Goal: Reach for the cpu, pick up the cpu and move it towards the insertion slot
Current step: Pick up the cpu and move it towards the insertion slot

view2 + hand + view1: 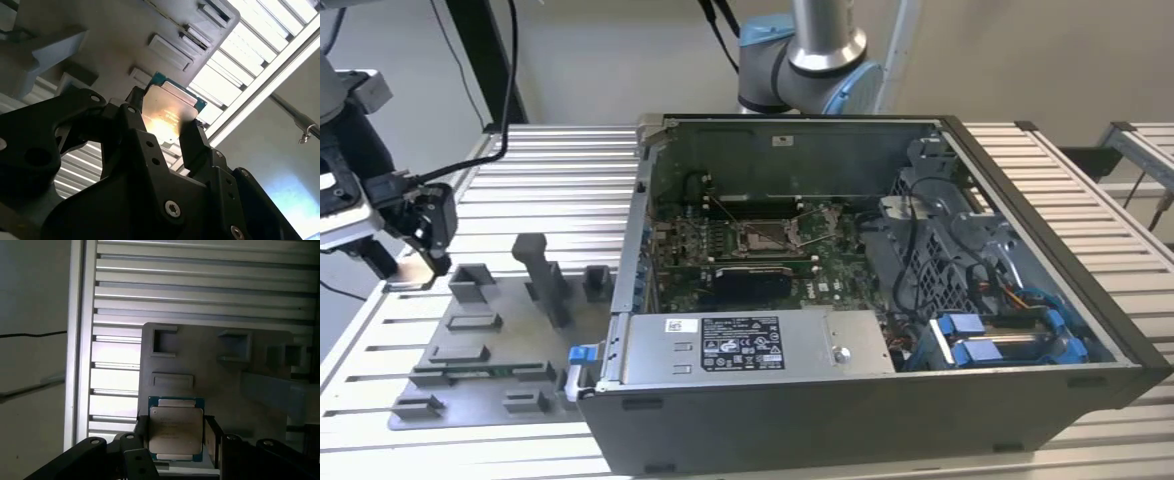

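Clamping cpu [176,432], jaws prob. touching edges

No legible text or numbers

Cpu [176,430] within tool [177,434], over fixture plate [215,382].

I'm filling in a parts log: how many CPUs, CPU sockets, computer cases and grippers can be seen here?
cpu: 1
insertion slot: 1
computer case: 1
gripper: 1
Total: 4
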### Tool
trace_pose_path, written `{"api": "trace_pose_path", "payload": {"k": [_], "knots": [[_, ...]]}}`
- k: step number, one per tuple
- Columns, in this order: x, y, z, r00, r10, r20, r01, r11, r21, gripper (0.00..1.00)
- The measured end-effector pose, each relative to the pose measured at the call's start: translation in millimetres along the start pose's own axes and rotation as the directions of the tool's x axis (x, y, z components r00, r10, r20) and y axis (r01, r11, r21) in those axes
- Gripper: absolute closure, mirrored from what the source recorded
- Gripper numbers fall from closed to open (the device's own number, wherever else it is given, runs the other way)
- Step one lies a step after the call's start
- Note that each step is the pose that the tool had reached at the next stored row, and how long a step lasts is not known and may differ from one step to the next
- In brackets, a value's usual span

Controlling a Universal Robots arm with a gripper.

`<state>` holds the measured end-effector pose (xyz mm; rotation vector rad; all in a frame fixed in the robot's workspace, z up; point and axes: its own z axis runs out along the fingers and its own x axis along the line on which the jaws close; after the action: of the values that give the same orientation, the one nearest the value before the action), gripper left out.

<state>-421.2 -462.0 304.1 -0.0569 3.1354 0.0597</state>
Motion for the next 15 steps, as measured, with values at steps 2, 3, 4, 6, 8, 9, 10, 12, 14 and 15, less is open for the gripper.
{"api": "trace_pose_path", "payload": {"k": [2, 3, 4, 6, 8, 9, 10, 12, 14, 15], "knots": [[0.0, 0.1, -2.0, 1.0, 0.0, -0.0001, 0.0, 1.0, 0.0, 1.0], [0.0, 0.1, -2.9, 1.0, 0.0, -0.0001, 0.0, 1.0, 0.0001, 1.0], [0.0, 0.1, -3.8, 1.0, 0.0, -0.0001, 0.0, 1.0, 0.0001, 1.0], [-0.1, 0.2, -5.9, 1.0, 0.0, 0.0, 0.0, 1.0, 0.0001, 1.0], [0.0, 0.3, -7.9, 1.0, 0.0, 0.0, 0.0, 1.0, 0.0, 1.0], [-0.1, 0.3, -8.8, 1.0, 0.0, 0.0, 0.0, 1.0, 0.0, 1.0], [-0.1, 0.4, -9.8, 1.0, 0.0, 0.0, 0.0, 1.0, 0.0, 1.0], [-0.1, 0.4, -11.9, 1.0, 0.0, 0.0, 0.0, 1.0, 0.0, 1.0], [-0.1, 0.5, -14.0, 1.0, 0.0, -0.0001, 0.0, 1.0, 0.0001, 1.0], [-0.1, 0.6, -14.9, 1.0, 0.0, 0.0, 0.0, 1.0, 0.0, 1.0]]}}
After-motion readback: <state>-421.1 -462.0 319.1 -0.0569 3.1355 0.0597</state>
